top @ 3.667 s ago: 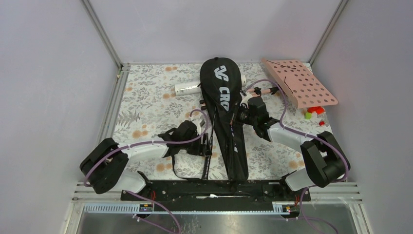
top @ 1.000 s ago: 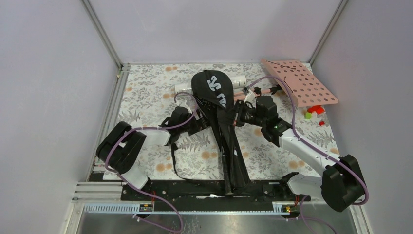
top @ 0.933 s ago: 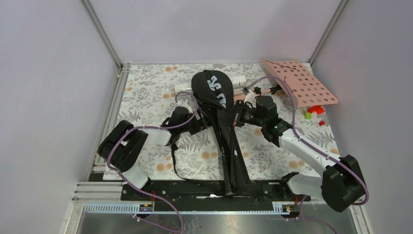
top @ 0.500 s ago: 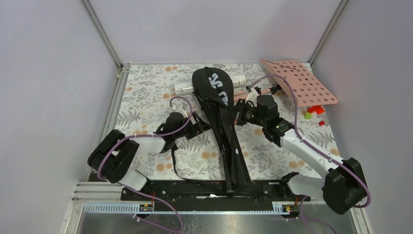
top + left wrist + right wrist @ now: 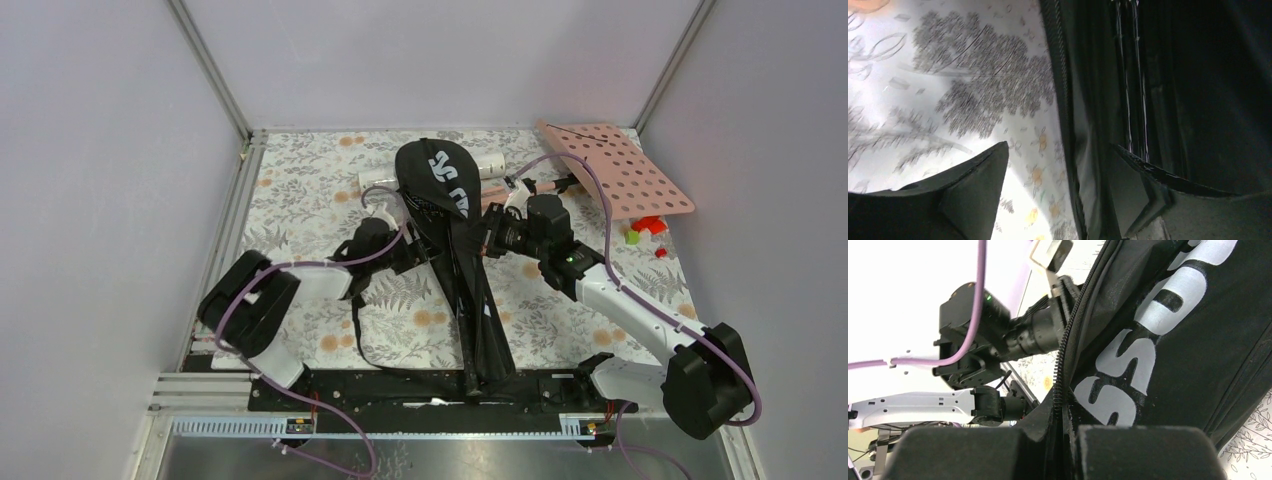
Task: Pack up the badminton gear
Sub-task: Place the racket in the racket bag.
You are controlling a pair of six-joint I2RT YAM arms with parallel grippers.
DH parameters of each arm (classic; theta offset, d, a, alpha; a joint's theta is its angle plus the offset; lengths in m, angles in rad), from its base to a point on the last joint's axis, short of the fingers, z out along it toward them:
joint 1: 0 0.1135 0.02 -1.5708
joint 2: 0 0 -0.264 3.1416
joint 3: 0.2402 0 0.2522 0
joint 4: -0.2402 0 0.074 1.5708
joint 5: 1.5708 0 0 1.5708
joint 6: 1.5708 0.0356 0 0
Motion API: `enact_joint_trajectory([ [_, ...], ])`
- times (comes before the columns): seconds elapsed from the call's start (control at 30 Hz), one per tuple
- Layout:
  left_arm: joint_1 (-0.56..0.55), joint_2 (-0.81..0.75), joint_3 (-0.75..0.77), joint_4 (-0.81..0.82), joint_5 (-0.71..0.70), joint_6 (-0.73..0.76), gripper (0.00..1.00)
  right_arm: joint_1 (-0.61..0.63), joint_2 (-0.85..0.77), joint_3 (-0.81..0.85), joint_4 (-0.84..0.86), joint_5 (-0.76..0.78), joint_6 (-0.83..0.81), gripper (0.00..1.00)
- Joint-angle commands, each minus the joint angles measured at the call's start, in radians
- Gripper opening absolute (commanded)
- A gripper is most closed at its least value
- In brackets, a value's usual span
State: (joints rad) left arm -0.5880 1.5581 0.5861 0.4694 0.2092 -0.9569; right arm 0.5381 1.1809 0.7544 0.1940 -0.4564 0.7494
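The black racket bag (image 5: 445, 185) lies lengthwise down the middle, its head end bunched and raised. My right gripper (image 5: 487, 238) is shut on the bag's zipper edge (image 5: 1068, 432) and holds that side up; white lettering shows on the bag (image 5: 1198, 340). My left gripper (image 5: 418, 250) stands open at the bag's left edge. In the left wrist view the zipper seam runs between the fingers (image 5: 1060, 147), and thin dark rods show inside the bag (image 5: 1198, 75). A long white tube (image 5: 378, 179) lies behind the bag's head. A thin black handle (image 5: 467, 375) pokes out by the narrow end. No shuttlecocks show.
The bag's strap (image 5: 360, 340) loops over the floral cloth at the front left. A pink perforated stand (image 5: 620, 175) lies at the back right, with small coloured blocks (image 5: 645, 228) beside it. A black rail (image 5: 430, 385) crosses the front edge, and grey walls close three sides.
The bag lay flat earlier; its head is now lifted and crumpled by the right gripper. Over the last second the left gripper drew back left, then returned to the bag's edge.
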Motion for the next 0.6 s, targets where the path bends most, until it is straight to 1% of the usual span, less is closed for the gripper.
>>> enact_joint_trajectory([
  [0.0, -0.004, 0.138, 0.13, 0.092, 0.109, 0.005, 0.68, 0.006, -0.027, 0.067, 0.099, -0.001, -0.005, 0.0],
  [0.07, -0.004, 0.194, 0.17, 0.125, 0.16, -0.018, 0.59, 0.006, -0.022, 0.076, 0.078, 0.018, -0.019, 0.0],
  [0.13, -0.004, 0.224, 0.187, 0.194, 0.202, -0.045, 0.52, 0.007, -0.014, 0.077, 0.08, 0.018, -0.022, 0.0],
  [0.2, -0.008, 0.229, 0.203, 0.222, 0.202, -0.051, 0.43, 0.006, -0.012, 0.061, 0.1, 0.023, -0.016, 0.0],
  [0.23, -0.01, 0.224, 0.212, 0.209, 0.189, -0.041, 0.37, 0.006, -0.011, 0.052, 0.104, 0.035, -0.016, 0.0],
  [0.27, -0.011, 0.218, 0.219, 0.187, 0.177, -0.03, 0.28, 0.006, -0.012, 0.05, 0.098, 0.048, -0.02, 0.0],
  [0.3, -0.012, 0.208, 0.221, 0.175, 0.167, -0.02, 0.18, 0.006, -0.011, 0.05, 0.086, 0.061, -0.03, 0.0],
  [0.33, -0.011, 0.195, 0.22, 0.157, 0.162, -0.008, 0.04, 0.006, -0.012, 0.053, 0.061, 0.072, -0.04, 0.0],
  [0.37, -0.01, 0.175, 0.214, 0.13, 0.147, 0.007, 0.0, 0.006, -0.013, 0.057, 0.04, 0.083, -0.053, 0.0],
  [0.43, -0.01, 0.113, 0.188, 0.043, 0.082, 0.053, 0.0, 0.006, -0.021, 0.071, -0.019, 0.119, -0.094, 0.0],
  [0.47, -0.01, 0.052, 0.174, -0.023, 0.033, 0.091, 0.0, 0.006, -0.025, 0.085, -0.073, 0.142, -0.128, 0.0],
  [0.57, -0.013, -0.115, 0.134, -0.233, -0.127, 0.175, 0.0, 0.006, -0.031, 0.141, -0.287, 0.255, -0.264, 0.0],
])
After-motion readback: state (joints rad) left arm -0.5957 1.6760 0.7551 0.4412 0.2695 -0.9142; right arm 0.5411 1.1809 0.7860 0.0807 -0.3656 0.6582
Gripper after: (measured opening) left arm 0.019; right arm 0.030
